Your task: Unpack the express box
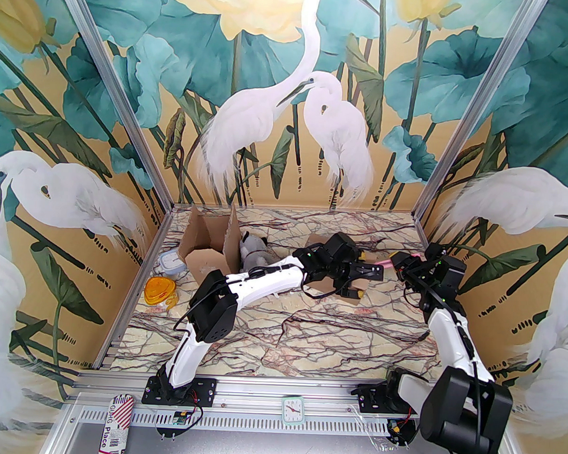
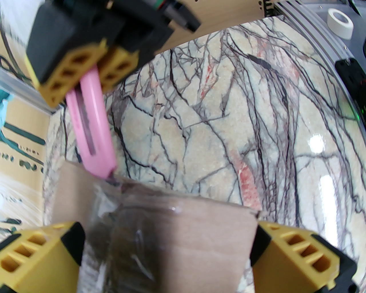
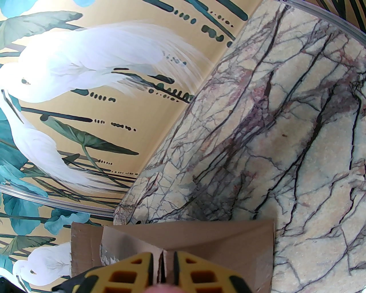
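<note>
The express box (image 1: 320,284) is a small brown cardboard box lying on the marble table (image 1: 307,335), mostly under my left wrist. In the left wrist view clear tape runs over the box (image 2: 186,229). My left gripper (image 1: 362,275) is open, one yellow finger (image 2: 297,257) on each side of the box. My right gripper (image 1: 397,263) is shut on a pink utility knife (image 1: 383,262). The knife (image 2: 91,128) slants down from the right gripper (image 2: 85,65), and its tip rests on the taped far edge of the box. In the right wrist view the shut gripper (image 3: 162,266) hangs over the box (image 3: 214,243).
A larger opened cardboard box (image 1: 208,246) stands at the back left with a grey plush toy (image 1: 255,250) beside it. A blue-lidded container (image 1: 170,263) and an orange lidded one (image 1: 159,291) sit by the left wall. The right wall is close to my right arm.
</note>
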`<state>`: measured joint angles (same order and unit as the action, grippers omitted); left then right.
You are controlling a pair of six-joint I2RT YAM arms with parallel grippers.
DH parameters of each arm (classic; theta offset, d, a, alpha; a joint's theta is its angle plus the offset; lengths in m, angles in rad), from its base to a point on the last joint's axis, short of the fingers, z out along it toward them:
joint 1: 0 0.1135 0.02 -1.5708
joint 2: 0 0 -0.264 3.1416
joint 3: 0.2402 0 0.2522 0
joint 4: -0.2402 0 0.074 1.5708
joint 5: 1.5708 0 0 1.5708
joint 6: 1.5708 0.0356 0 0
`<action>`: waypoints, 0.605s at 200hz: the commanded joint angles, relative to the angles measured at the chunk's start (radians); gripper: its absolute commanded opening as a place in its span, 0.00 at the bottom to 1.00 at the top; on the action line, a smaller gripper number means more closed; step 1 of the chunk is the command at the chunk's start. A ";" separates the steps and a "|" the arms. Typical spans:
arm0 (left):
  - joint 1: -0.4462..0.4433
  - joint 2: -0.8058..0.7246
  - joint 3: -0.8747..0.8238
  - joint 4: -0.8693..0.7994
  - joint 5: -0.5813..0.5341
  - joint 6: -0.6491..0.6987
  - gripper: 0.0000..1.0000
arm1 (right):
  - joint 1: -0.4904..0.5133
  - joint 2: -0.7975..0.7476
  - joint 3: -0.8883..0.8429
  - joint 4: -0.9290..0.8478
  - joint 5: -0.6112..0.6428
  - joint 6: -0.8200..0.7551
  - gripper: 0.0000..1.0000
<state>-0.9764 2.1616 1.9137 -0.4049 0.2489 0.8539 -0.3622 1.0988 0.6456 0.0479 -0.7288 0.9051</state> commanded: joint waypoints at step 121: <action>0.079 0.015 0.042 -0.081 0.003 -0.144 1.00 | -0.004 -0.144 -0.035 -0.256 -0.048 -0.037 0.00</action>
<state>-0.9588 2.1811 1.9560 -0.4847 0.3004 0.7433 -0.3622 0.9665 0.5949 -0.0963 -0.7033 0.8890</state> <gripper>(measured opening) 0.996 0.183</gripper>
